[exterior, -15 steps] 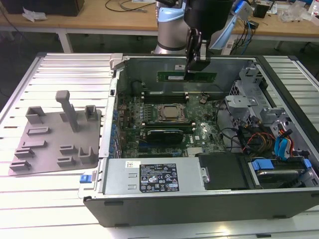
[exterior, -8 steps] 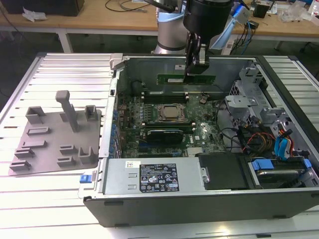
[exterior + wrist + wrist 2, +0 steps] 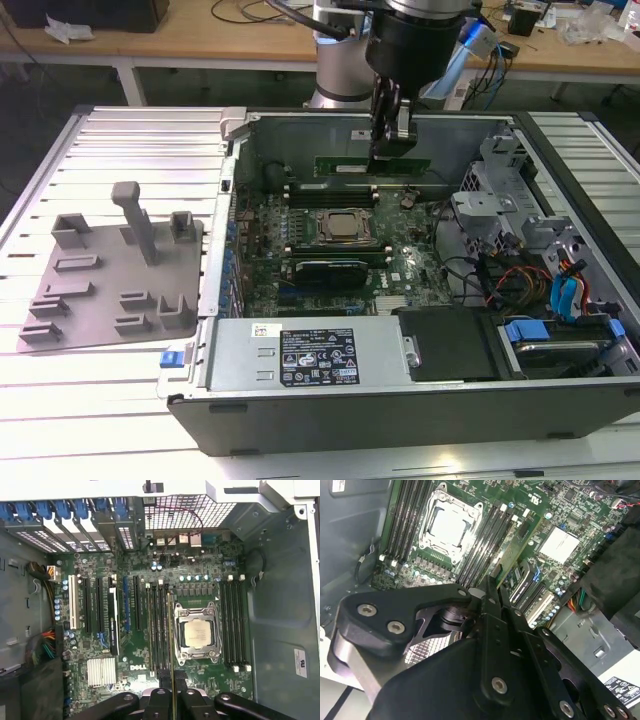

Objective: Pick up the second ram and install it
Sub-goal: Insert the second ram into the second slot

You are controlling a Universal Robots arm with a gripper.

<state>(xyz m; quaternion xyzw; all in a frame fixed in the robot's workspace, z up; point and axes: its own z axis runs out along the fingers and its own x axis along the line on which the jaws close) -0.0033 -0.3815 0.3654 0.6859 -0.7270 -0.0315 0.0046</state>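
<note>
My gripper [image 3: 388,148] hangs inside the open computer case [image 3: 190,410], shut on the second ram [image 3: 350,164]. This is a long green stick, held level above the far part of the motherboard [image 3: 400,270]. In the first wrist view the second ram [image 3: 172,630] shows edge-on between the fingers [image 3: 159,700]. There it runs along the black memory slots [image 3: 159,630] beside the CPU socket [image 3: 197,632]. In the second wrist view the second ram [image 3: 512,550] reaches out from the gripper [image 3: 492,587] over the slots next to the CPU socket [image 3: 447,525]. It hangs above the board, not seated.
A black-shrouded card [image 3: 325,270] sits on the near side of the CPU socket [image 3: 345,228]. The power supply [image 3: 310,355] lies along the case's front. Drive cages and cables [image 3: 560,290] crowd the exterior view's right. A grey fixture plate [image 3: 110,270] lies on the table at its left.
</note>
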